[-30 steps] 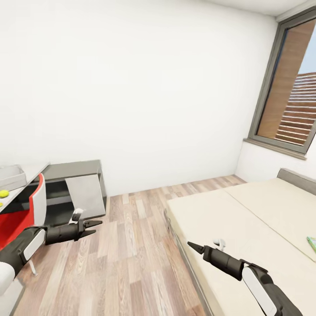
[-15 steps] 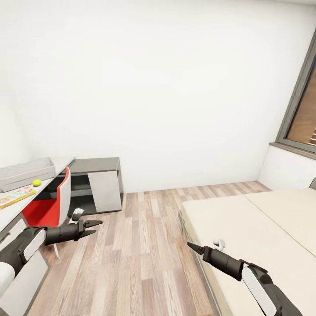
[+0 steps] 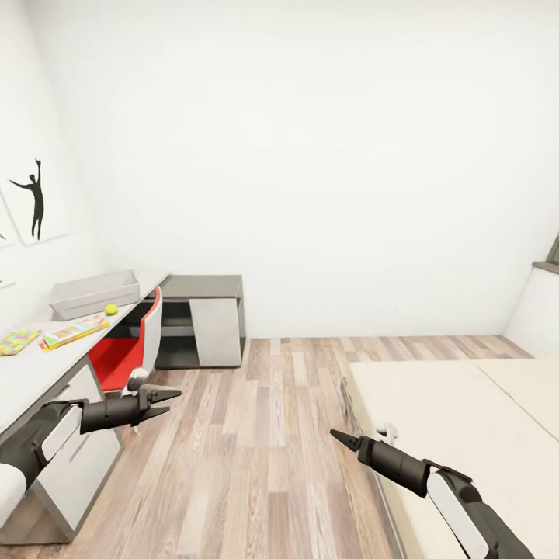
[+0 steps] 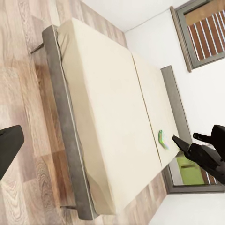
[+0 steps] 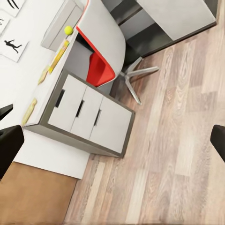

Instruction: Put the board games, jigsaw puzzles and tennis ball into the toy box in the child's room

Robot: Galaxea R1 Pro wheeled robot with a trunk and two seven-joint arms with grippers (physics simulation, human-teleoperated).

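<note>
The table (image 3: pixel 46 369) runs along the left wall. On it stand the light-grey toy box (image 3: pixel 93 293), the tennis ball (image 3: pixel 111 309) just in front of it, a board game (image 3: pixel 74 331) and a jigsaw puzzle (image 3: pixel 17 341). The right wrist view shows the toy box (image 5: pixel 58 23), the ball (image 5: pixel 68 30) and the board game (image 5: pixel 58 54) edge-on. The bed (image 3: pixel 466 419) lies at the right, and a green-edged board game (image 4: pixel 161 139) rests near its far end. My left gripper (image 3: pixel 169 401) hangs open over the floor beside the table. My right gripper (image 3: pixel 340 438) is open at the bed's near corner.
A red and white swivel chair (image 3: pixel 128 349) is tucked at the table, next to a lower dark-grey cabinet (image 3: pixel 203 318). White drawers (image 5: pixel 89 112) front the table. A black silhouette picture (image 3: pixel 35 200) hangs on the left wall. Wood-plank floor (image 3: pixel 256 435) stretches between table and bed.
The whole head view has swung left: the window has almost left the picture, and more of the table and its toys, and the wall picture, have come in. Both arms hold the same pose.
</note>
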